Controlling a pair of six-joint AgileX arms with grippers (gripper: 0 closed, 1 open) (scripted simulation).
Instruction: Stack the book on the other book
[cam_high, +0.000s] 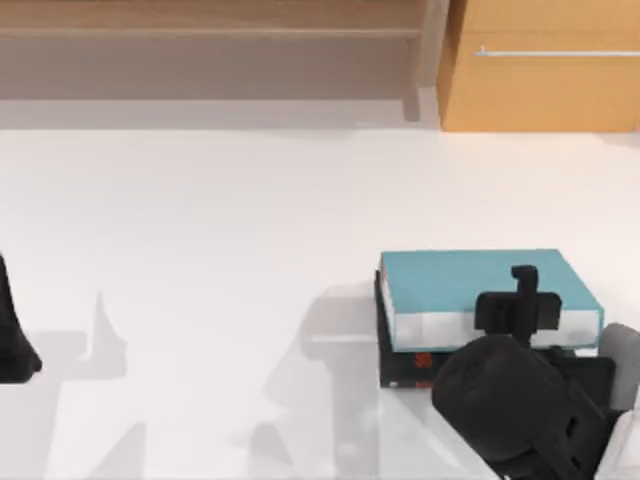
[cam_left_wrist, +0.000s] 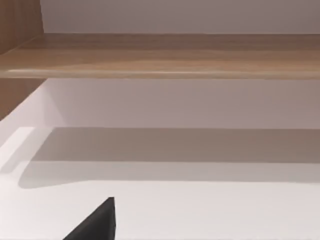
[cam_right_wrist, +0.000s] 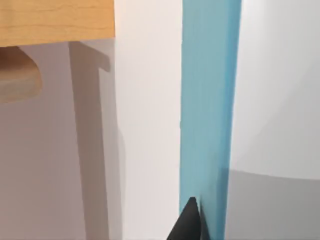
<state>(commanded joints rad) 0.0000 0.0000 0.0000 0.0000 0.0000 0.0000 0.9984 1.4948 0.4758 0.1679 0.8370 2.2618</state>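
Observation:
The teal-blue book (cam_high: 470, 282) lies flat on the thin black book (cam_high: 403, 370) at the table's right side, and a strip of black cover with red lettering shows under its front left. My right gripper (cam_high: 522, 288) reaches in from the front right and is shut on the book's near long edge, one finger lying across the teal cover. In the right wrist view the teal cover (cam_right_wrist: 207, 100) runs as a band with a dark fingertip (cam_right_wrist: 189, 224) against it. My left gripper (cam_high: 12, 350) is parked at the table's left edge.
A wooden shelf (cam_high: 210, 30) and an orange-brown cabinet (cam_high: 540, 70) run along the back wall. White tabletop (cam_high: 200, 250) stretches across the left and middle. The left wrist view looks along the table toward the shelf (cam_left_wrist: 160, 55).

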